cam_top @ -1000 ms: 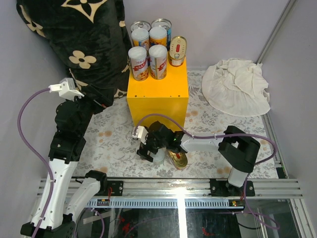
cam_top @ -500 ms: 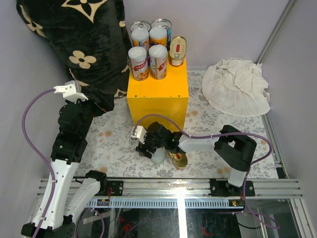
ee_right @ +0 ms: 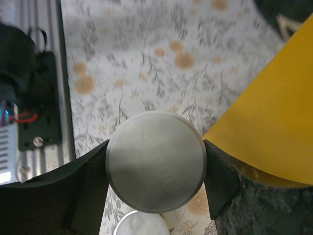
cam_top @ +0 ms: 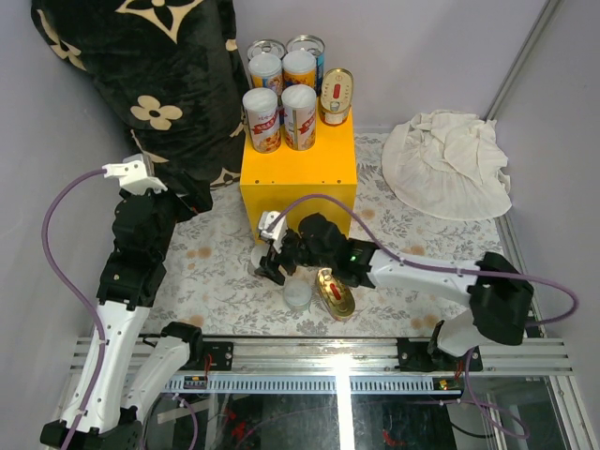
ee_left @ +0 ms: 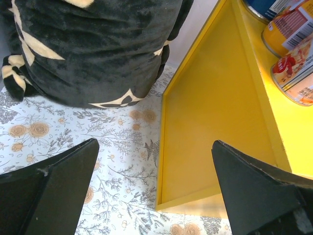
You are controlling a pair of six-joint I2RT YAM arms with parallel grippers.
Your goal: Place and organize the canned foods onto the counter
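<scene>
Beside counter [cam_top: 298, 192], right tool [ee_right: 155, 166] pinching pale can [ee_right: 156, 147], label hidden, left tool [ee_left: 154, 144] spread wide

The floral mat [cam_top: 206, 272] bears the yellow counter [cam_top: 298, 187], white cloth [cam_top: 448, 164], gold tin [cam_top: 335, 292] and white-lidded can [cam_top: 298, 296].

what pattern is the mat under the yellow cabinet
The mat is white floral, orange blooms and grey leaves; clearest in the left wrist view.

Bright yellow counter [cam_top: 309, 167], floral mat [cam_top: 206, 272], black flower-print blanket [cam_top: 122, 66].
</scene>
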